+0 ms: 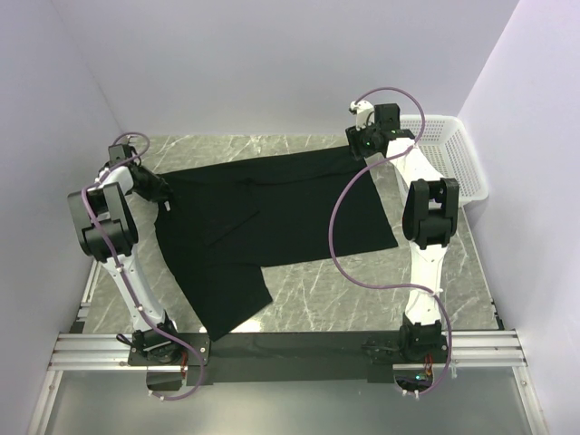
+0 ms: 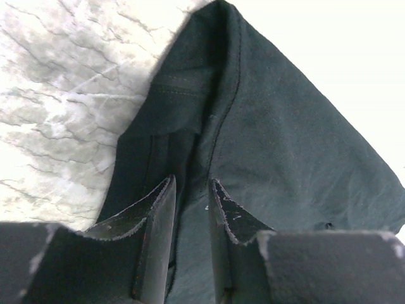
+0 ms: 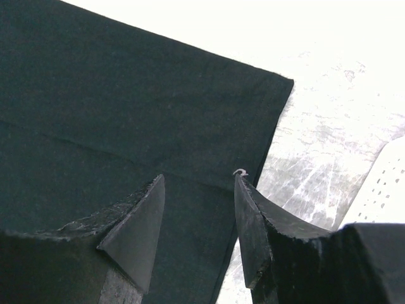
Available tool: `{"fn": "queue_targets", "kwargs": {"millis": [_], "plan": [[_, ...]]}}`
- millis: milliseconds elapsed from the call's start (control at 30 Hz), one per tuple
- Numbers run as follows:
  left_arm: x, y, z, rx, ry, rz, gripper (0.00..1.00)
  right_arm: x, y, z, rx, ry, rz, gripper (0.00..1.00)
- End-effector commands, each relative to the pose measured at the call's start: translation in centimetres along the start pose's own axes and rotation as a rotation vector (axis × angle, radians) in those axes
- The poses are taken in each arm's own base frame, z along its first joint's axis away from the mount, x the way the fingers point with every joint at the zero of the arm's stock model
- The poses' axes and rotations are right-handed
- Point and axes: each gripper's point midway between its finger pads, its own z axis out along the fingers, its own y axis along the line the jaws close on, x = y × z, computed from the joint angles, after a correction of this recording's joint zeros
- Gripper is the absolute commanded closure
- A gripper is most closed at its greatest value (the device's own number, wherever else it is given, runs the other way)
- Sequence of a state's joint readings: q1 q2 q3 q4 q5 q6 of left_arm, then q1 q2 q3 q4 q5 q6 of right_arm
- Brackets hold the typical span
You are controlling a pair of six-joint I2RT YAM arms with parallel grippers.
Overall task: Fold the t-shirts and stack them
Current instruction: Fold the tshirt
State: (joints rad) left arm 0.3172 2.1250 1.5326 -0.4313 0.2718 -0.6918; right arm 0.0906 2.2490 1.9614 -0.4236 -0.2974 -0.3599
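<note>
Though overhead hides their jaws, wrist views show left gripper [image 2: 193, 180] and right gripper [image 3: 200, 175] released over t-shirt [image 2: 291, 152].

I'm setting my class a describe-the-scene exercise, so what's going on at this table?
Two robot arms are working on a black t-shirt that lies spread across the marble table. The left gripper is at the shirt's left edge, jaws slightly apart over the cloth. The right gripper hangs open above the far right corner. The shirt is not yet a compact fold. A white basket stands at the far right.
</note>
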Motion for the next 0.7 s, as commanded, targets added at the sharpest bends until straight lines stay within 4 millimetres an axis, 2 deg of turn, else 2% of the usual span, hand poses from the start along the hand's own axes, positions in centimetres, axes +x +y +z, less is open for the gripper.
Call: {"fn": "queue_targets", "kwargs": {"millis": [0, 200, 367, 533, 667], "plan": [[-1.4, -3.1, -1.7, 0.078, -0.046, 0.030, 0.67, -0.8, -0.7, -0.6, 0.010, -0.025, 0.004, 0.45], [-3.2, -3.4, -3.7, 0.042, -0.130, 0.071, 0.66, -0.6, -0.7, -0.8, 0.012, -0.023, 0.002, 0.45], [-3.6, -3.7, -4.4, 0.042, -0.154, 0.094, 0.64, -0.6, -0.6, -0.5, 0.004, -0.022, 0.009, 0.45], [-2.9, -4.6, -4.1, 0.080, -0.133, 0.103, 0.64, -0.8, -0.6, -0.6, 0.005, -0.026, 0.008, 0.45], [-1.6, -5.0, -2.7, 0.091, -0.087, 0.098, 0.64, -0.7, -0.7, -0.6, 0.009, -0.022, 0.003, 0.45]]}}
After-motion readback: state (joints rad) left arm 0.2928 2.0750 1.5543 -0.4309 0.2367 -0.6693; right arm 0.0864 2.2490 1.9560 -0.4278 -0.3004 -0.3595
